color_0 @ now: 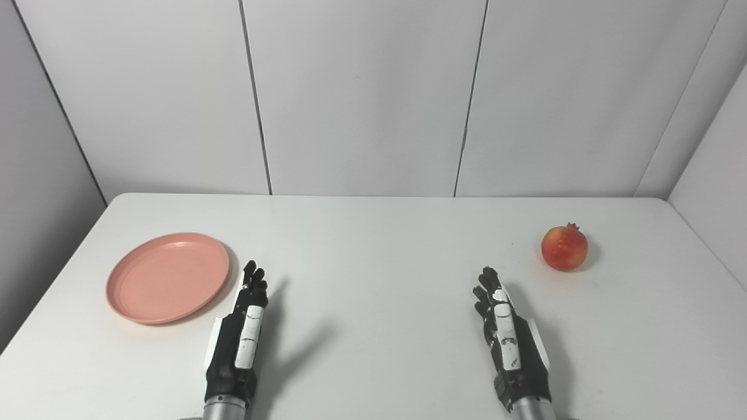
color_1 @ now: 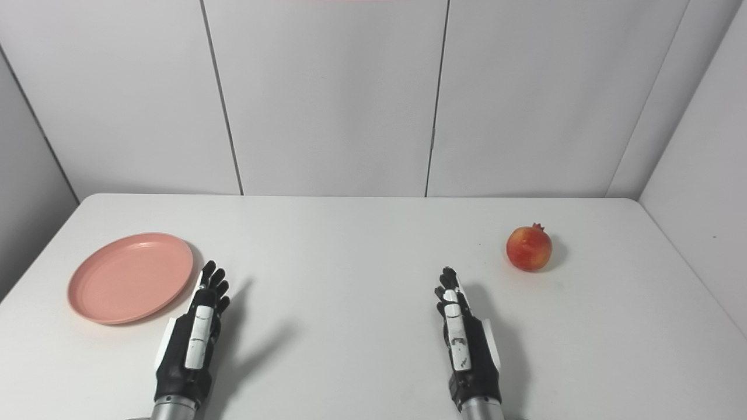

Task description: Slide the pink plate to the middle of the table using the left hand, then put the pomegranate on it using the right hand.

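No legible text, label, brand, number or sign appears in either view. The plate (color_0: 167, 276), the pomegranate (color_0: 564, 247), the table (color_0: 373, 245) and the wall panels (color_0: 362, 93) are all unmarked. The white patches on the backs of the left hand (color_0: 240, 335) and the right hand (color_0: 508, 335) bear small dark marks, too small to read as characters.

Bare table (color_0: 373, 256) between plate (color_0: 167, 276) and pomegranate (color_0: 564, 248).
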{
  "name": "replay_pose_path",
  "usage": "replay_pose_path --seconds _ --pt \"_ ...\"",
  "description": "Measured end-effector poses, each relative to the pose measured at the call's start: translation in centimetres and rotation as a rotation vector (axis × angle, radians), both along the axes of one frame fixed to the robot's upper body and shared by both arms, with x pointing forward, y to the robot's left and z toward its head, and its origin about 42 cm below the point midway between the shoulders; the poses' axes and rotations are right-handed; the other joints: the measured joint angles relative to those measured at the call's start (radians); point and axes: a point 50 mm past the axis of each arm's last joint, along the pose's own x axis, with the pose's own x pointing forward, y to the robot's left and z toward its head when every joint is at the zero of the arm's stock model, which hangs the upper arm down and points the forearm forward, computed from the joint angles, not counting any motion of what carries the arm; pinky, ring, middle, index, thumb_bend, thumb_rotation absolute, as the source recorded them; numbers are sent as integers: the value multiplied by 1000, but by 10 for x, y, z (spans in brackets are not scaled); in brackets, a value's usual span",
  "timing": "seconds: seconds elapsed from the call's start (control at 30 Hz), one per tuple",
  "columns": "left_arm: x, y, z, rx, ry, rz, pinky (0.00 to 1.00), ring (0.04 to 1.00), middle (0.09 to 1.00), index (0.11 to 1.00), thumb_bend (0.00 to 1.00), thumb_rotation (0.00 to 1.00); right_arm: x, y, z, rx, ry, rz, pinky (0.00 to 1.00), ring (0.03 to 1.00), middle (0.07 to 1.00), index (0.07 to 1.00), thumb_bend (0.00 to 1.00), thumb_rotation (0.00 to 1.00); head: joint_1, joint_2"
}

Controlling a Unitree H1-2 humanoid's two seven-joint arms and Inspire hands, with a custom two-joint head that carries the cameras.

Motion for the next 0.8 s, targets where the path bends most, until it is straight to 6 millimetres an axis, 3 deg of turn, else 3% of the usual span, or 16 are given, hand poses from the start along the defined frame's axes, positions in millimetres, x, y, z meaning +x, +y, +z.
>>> replay_pose_path --seconds 0.8 --pt "0 0 0 -10 5 2 1000 1000 1000 1000 734 929 0 0 0 9 -1 3 1000 959 960 948 745 1000 0 2"
